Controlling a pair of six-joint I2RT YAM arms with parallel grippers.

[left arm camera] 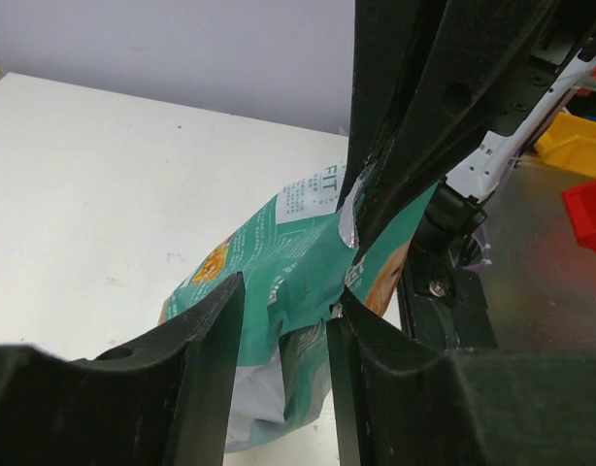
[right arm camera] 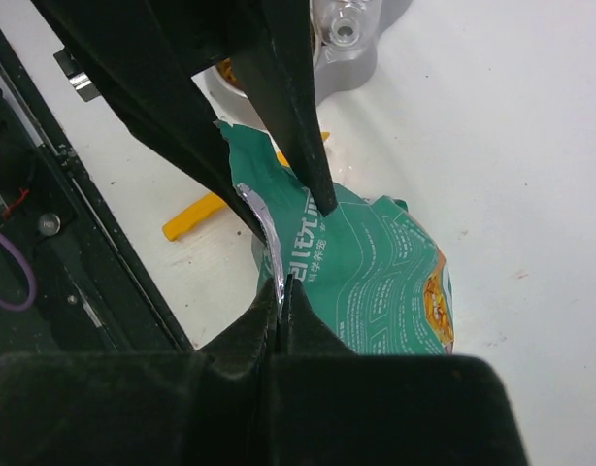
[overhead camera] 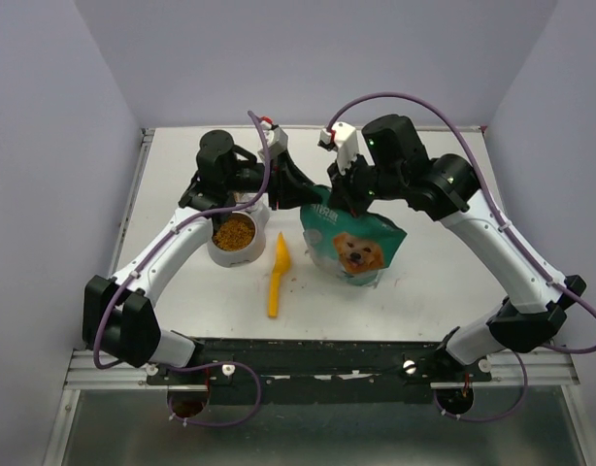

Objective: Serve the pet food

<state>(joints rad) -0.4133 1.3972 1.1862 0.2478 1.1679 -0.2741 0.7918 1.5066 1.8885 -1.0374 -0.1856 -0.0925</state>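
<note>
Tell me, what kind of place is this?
Probably a robot lab test booth, not a home: plain walls box in a white table, the left arm and right arm are bolted to a metal rail, and a yellow bin and red bin sit nearby.

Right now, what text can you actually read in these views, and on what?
"FIT" - white panel on the teal bag, left wrist view.
Fine print beneath it: too small to read.
White Chinese characters on the bag, right wrist view: creased and partly hidden, not readable.
Lettering above the dog picture, top view: too small to read.
Yellow scoop and bowl: no text visible.
</note>
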